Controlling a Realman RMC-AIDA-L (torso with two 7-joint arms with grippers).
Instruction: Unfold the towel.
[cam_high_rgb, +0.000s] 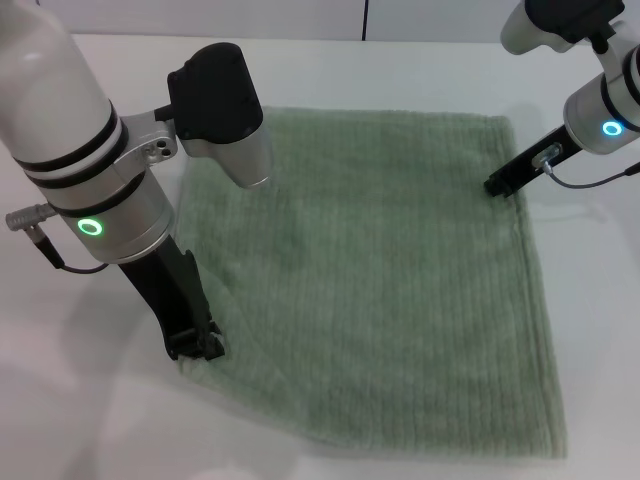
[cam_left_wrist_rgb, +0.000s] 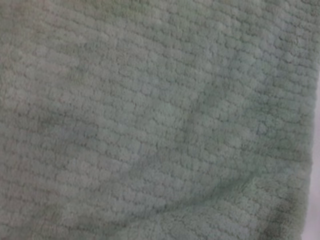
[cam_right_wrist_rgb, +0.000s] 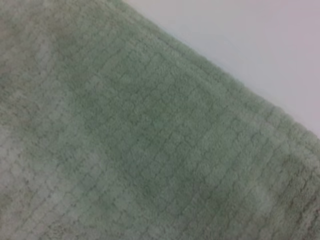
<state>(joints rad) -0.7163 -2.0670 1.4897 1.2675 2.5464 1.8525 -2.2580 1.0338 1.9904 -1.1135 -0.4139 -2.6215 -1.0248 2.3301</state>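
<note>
As the towel (cam_high_rgb: 370, 280) lay spread on the white bench (cam_high_rgb: 60, 400), both hands sat at its edges.
Nearest, the left hand (cam_high_rgb: 196, 345) held the near-left corner just off the table; farther off, the right hand (cam_high_rgb: 502, 186) touched the far-right edge. Neither was spread: the left was pinching cloth, and the right was shut.

Bare table (cam_high_rgb: 420, 70) rings the flat towel (cam_high_rgb: 380, 280).

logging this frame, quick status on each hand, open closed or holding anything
Left hand: at the towel's near left edge, nearly shut, holding the cloth.
Right hand: at the towel's far right edge, shut, perhaps on the thin cloth.
</note>
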